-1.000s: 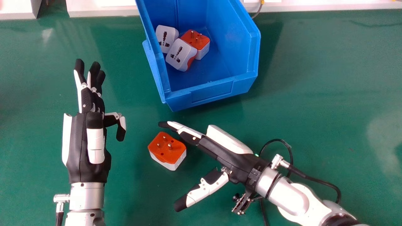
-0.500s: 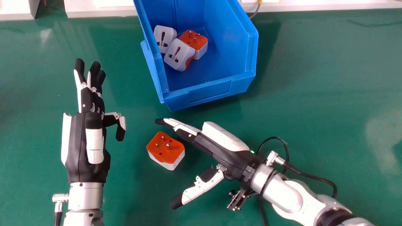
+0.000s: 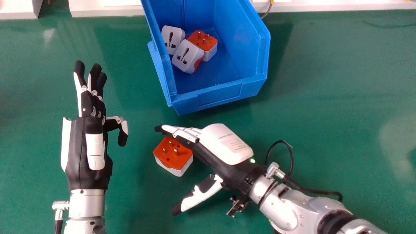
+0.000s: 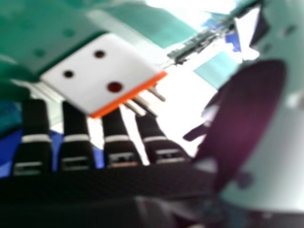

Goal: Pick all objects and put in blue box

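In the head view, my right hand is open beside an orange-and-white plug adapter; its straight fingers pass along the adapter's far right side and its thumb lies spread on the near side. The right hand view has the same adapter just beyond the fingertips of my right hand, its pins sticking out. My left hand is open at the left, away from the adapter. The blue box holds two white-faced adapters and one with its orange pin side up.
A green tabletop lies under everything. White panels run along its far edge, behind the box. A black cable loops from my right wrist.
My right hand has moved left and closer over the adapter, turning so more of its white back shows. My left hand has shifted very slightly left. The adapter on the table has stayed put.
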You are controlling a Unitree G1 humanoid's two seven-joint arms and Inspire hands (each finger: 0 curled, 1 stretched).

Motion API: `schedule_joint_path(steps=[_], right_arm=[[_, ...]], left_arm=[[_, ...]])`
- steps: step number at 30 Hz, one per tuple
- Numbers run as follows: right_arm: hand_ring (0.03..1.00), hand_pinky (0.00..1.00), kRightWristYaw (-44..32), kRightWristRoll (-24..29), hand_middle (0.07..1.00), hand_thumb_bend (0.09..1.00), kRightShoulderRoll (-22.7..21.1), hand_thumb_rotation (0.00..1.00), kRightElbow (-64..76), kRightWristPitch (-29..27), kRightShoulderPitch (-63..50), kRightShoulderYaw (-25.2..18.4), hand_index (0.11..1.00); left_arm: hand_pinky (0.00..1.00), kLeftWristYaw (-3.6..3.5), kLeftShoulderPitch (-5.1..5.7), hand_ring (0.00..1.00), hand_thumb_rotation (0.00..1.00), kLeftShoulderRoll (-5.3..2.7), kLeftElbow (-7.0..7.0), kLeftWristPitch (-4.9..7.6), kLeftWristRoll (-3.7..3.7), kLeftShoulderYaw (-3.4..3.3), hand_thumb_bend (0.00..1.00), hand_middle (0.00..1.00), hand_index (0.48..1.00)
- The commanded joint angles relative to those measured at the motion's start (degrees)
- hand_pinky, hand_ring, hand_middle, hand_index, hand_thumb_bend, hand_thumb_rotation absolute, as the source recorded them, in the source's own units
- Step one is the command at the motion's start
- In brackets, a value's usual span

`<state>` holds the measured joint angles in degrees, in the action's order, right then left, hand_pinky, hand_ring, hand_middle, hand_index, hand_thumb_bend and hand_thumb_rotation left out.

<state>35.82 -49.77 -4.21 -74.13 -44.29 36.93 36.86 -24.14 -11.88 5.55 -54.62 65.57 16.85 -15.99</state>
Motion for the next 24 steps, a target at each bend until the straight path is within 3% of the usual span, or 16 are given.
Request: schedule_joint_path(steps=[1, 6, 20, 24], right_arm=[[0.783, 0.68, -1.30, 0.16, 0.839, 1.000, 0.86, 0.44, -0.44, 4.45, 1.21, 0.49, 0.877], [0.783, 0.66, -3.13, -0.55, 0.835, 1.000, 2.05, 0.44, -0.16, 9.17, 2.02, 2.24, 0.877], [0.810, 0.69, -10.28, -1.01, 0.875, 1.000, 2.96, 0.45, 0.86, 15.22, 4.39, 6.32, 0.925], [0.813, 0.66, -9.91, -1.94, 0.881, 1.000, 3.25, 0.44, 1.49, 16.53, 4.72, 8.02, 0.924]], left_arm=[[0.00, 0.01, -0.42, 1.00, 1.00, 0.17, 0.63, 0.52, -0.11, 0.12, 1.00, 1.00, 0.953], [0.00, 0.27, -0.49, 1.00, 1.00, 0.04, 0.76, 0.48, -0.24, 0.24, 1.00, 1.00, 0.953], [0.00, -0.18, -0.67, 1.00, 1.00, 0.25, 0.75, 0.28, 0.22, 0.19, 1.00, 1.00, 0.951], [0.00, -0.38, -0.61, 1.00, 1.00, 0.30, 0.76, 0.32, 0.38, 0.12, 1.00, 1.00, 0.950]])
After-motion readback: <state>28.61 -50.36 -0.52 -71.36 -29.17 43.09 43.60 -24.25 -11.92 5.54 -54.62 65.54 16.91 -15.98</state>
